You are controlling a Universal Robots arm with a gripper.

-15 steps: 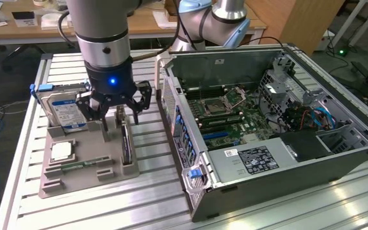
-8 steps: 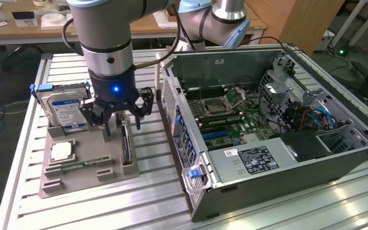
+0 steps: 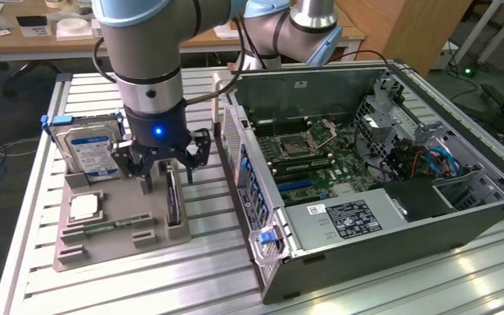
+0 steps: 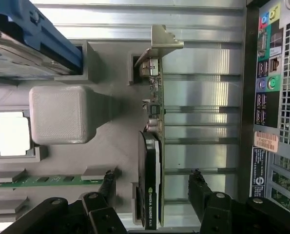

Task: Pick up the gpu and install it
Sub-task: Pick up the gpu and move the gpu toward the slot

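Wrist view: tool [image 4: 152, 176] hanging wide, straddling upright gpu [image 4: 153, 131] in grey tray [image 4: 110, 146]; step is demanding centred, square closing on both faces.

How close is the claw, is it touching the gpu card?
Apart. The wrist view shows the gripper open, a finger on each side of the gpu, gaps between.

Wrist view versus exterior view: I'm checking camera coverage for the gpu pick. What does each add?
Wrist view adds the brand print on the gpu and a sticker on the rear of the case. Exterior view adds the motherboard inside the open case and the arm. Both share the gpu standing on edge in the grey holder, the open hand astride it.
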